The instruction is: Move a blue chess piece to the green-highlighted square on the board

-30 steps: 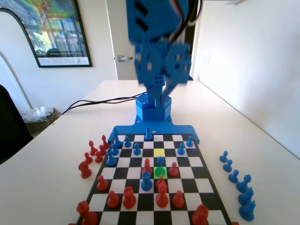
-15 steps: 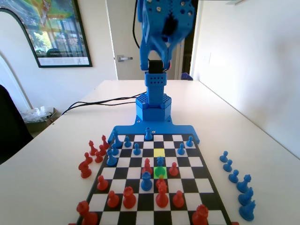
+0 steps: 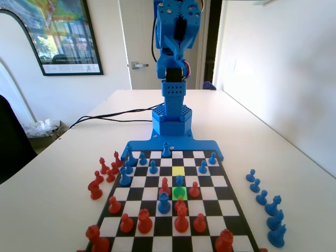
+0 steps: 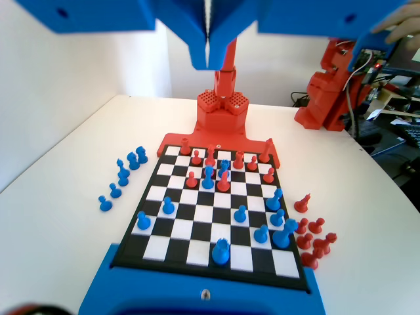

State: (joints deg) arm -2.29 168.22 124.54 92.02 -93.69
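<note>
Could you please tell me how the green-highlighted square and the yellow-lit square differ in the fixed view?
The green-highlighted square is bright green and holds the blue chess piece; the yellow-lit square is yellow and bare. The green one lies nearer the camera, the yellow one nearer the arm. Both share one file.

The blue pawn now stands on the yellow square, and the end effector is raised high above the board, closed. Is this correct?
Not quite. In the fixed view the blue pawn stands on the green square, not the yellow square. The end effector is indeed raised high above the board, closed.
</note>
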